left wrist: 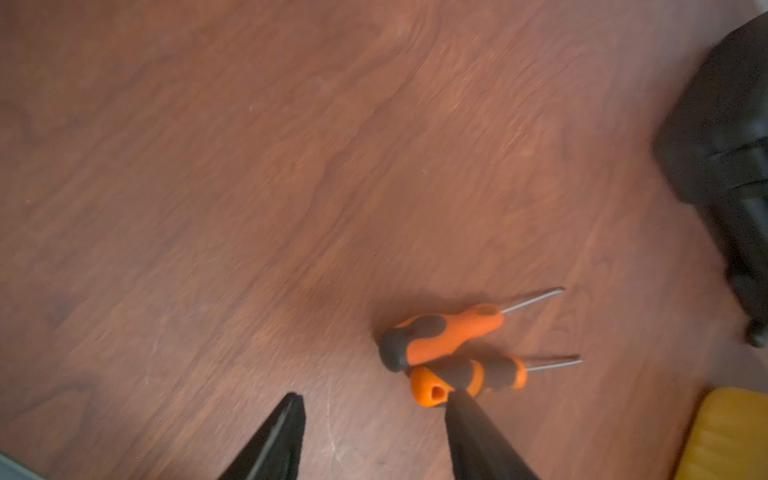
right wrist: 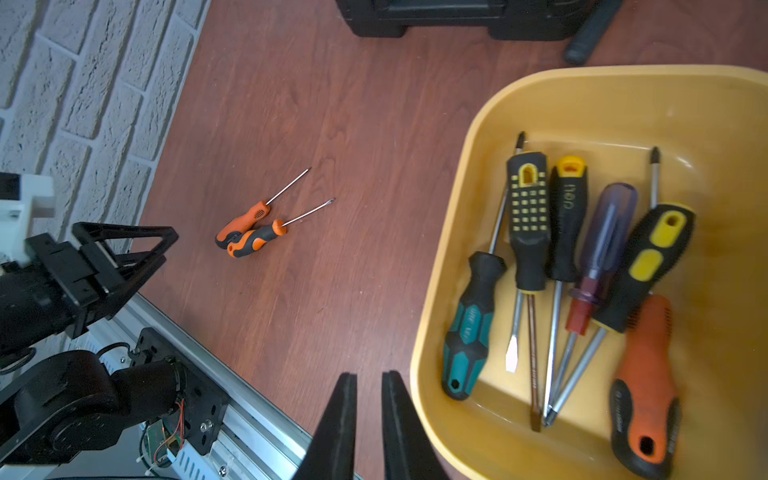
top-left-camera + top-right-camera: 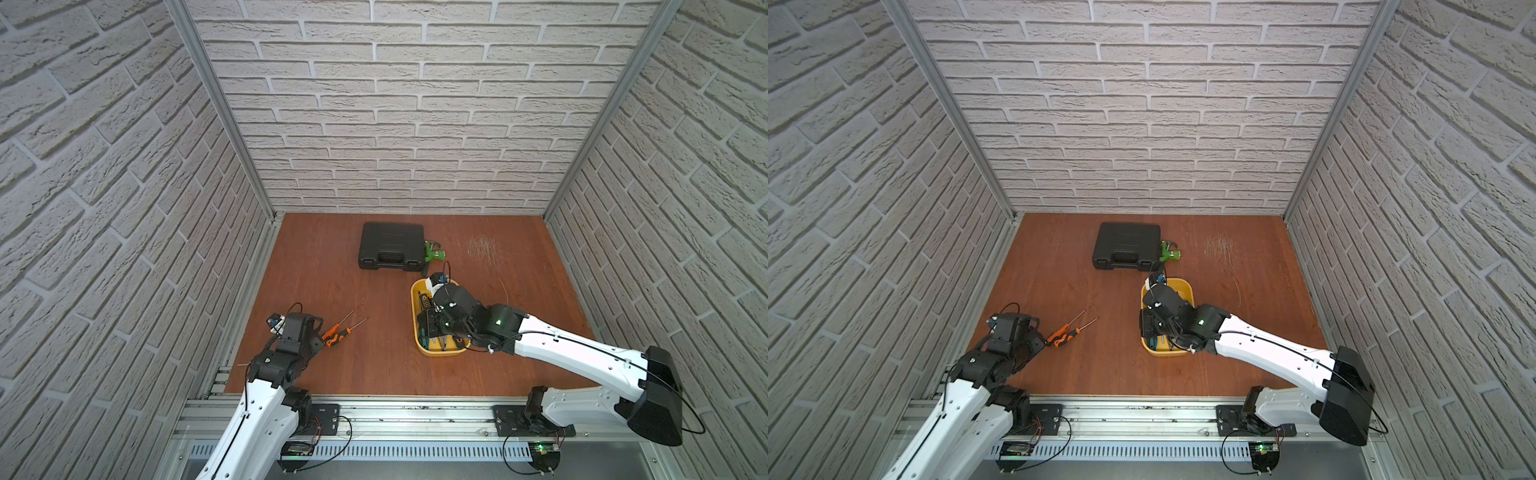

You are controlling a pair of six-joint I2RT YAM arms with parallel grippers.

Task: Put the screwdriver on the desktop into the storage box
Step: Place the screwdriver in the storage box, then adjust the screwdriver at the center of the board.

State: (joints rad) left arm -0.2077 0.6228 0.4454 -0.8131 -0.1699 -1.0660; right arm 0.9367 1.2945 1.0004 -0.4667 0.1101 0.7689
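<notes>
Left pincer [image 1: 374, 395], apart and empty, squares up to two orange screwdrivers [image 1: 440, 336] near table's [image 3: 332, 270] left edge, likely next pick; right pincer [image 2: 370, 375], barely apart, empty at storage box [image 2: 465, 224].

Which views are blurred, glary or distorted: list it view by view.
Left wrist: motion-blurred, the desktop grain smeared, the black tool case soft. Right wrist: sharp on the orange screwdrivers, pale glare on the storage box wall. Both top views: sharp, but wide-angle, the brick walls leaning outward.
</notes>
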